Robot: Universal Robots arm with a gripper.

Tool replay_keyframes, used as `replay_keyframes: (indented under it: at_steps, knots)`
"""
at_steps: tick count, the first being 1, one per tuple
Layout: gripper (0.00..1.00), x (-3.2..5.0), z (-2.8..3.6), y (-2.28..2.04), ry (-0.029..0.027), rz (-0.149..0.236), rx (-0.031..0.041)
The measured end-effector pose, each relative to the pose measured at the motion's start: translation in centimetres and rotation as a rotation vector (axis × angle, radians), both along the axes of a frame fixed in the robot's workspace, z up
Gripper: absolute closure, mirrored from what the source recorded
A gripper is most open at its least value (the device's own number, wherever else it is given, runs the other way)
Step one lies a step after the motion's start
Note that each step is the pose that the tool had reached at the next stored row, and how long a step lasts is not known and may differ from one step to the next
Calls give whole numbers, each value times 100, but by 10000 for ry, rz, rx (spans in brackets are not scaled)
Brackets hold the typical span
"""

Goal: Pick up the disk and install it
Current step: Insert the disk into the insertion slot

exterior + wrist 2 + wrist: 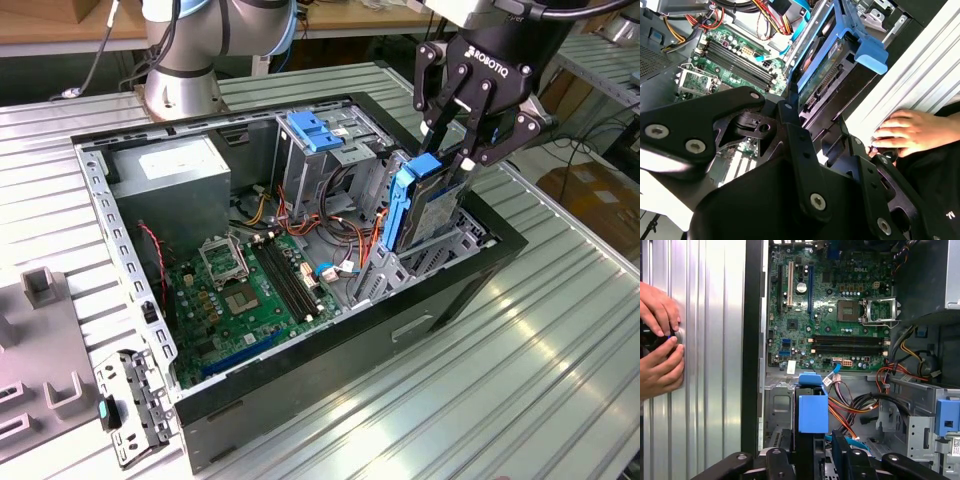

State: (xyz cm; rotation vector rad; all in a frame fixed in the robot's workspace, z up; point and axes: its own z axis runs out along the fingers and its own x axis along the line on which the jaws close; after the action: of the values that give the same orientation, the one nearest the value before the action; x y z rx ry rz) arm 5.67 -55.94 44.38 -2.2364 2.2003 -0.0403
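Robot hand was at the upper end of the disk, fingers part open around it, above the open computer case on the ribbed metal table. The disk stood on edge with its long axis close to vertical and leaning slightly. Its blue rail faced the exterior view's left, and its lower end was down inside the drive cage at the case's front corner. Cage walls hid how deep it sat. The second wrist view showed the connector edge turned up toward the hand; the label could not be made out. A person's hands rested on the table beside the case, pinching a small dark object too hidden to identify.
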Motion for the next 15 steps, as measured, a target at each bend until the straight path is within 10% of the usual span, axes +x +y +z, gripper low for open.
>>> replay_keyframes:
  at_steps: [7,15]
  knots:
    - [65,1,9,-1,-1,-1,7]
    - [65,60,116,0,132,0,1]
